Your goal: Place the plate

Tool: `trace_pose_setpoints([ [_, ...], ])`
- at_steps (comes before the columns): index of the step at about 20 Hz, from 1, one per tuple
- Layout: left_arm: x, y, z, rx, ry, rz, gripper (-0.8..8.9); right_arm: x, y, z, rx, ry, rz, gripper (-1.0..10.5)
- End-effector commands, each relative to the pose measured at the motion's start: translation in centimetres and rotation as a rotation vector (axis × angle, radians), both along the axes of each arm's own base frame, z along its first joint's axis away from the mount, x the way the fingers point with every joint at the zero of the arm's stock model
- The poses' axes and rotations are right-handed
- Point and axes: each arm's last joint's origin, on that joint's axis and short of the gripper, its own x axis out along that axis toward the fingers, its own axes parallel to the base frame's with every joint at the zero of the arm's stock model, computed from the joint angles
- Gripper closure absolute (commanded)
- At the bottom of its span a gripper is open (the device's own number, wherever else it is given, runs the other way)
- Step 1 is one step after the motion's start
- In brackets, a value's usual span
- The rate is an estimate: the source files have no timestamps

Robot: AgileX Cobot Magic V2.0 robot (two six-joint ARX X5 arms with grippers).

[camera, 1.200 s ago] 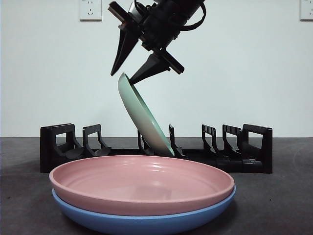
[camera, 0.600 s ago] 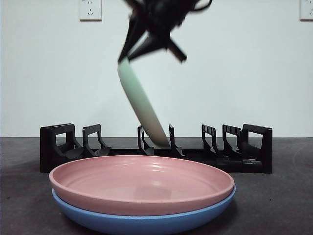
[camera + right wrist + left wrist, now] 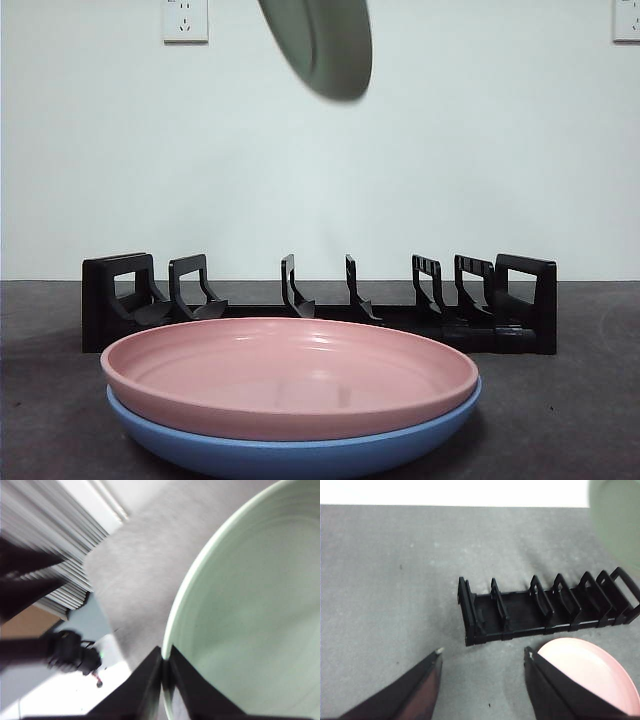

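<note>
- Your right pincer (image 3: 163, 666) pinches the green plate (image 3: 322, 45) by its rim, high above the rack (image 3: 320, 310), whose slots stand bare.
- Your left pincer (image 3: 482, 655) hangs spread.
- The pink plate (image 3: 290, 375) nests in the blue plate (image 3: 290, 448).

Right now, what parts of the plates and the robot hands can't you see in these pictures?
- Green plate: front view, its top is cut off by the edge; it looks blurred.
- Right gripper: out of the front view; only its jaws, pinching the green plate's rim, show in the right wrist view.
- Blue plate: the pink plate covers its inside.
- Rack: front view, the stacked plates hide its lower middle.
- Left gripper: empty, only the jaw tips show.
</note>
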Motion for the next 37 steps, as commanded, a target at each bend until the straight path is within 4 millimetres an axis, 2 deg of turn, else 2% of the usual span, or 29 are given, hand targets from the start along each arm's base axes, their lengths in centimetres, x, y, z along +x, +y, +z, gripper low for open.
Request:
trace_pose_setpoints([
  [1,0.1,0.0,0.4,-0.023,-0.020,0.011,5.65,-2.3,-0.4,0.4,0.007,-0.088,0.034,9.3],
  [3,0.1,0.0,0.4,-0.028,-0.023,0.013,5.65,-4.2,-0.9,-0.3,0.013,-0.144,0.029,9.3],
  [7,0.1,0.0,0.4,-0.028,-0.023,0.013,5.65,-7.7,-2.2,-3.0,0.027,-0.223,-0.021,9.3],
  [11,0.1,0.0,0.4,-0.031,-0.022,0.015,5.65,-9.9,-3.5,-6.3,0.062,-0.231,-0.125,9.3],
  [13,0.1,0.0,0.4,-0.035,-0.020,0.017,5.65,-10.7,-3.4,-8.2,0.022,-0.269,-0.187,9.3],
  [16,0.1,0.0,0.4,-0.040,-0.019,0.019,5.65,-12.1,-2.1,-11.4,-0.130,-0.327,-0.229,9.3],
  [20,0.1,0.0,0.4,-0.057,-0.014,0.028,5.65,-14.1,0.9,-14.5,-0.296,-0.361,-0.117,9.3],
  [24,0.1,0.0,0.4,-0.057,-0.014,0.028,5.65,-14.8,4.1,-17.7,-0.438,-0.364,0.008,9.3],
  [28,0.1,0.0,0.4,-0.057,-0.014,0.028,5.65,-15.0,6.5,-20.8,-0.554,-0.373,0.099,9.3],
  [32,0.1,0.0,0.4,-0.057,-0.014,0.028,5.65,-14.7,7.9,-22.8,-0.615,-0.392,0.149,9.3],
  [37,0.1,0.0,0.4,-0.057,-0.014,0.028,5.65,-14.7,8.5,-24.0,-0.656,-0.391,0.207,9.3],
])
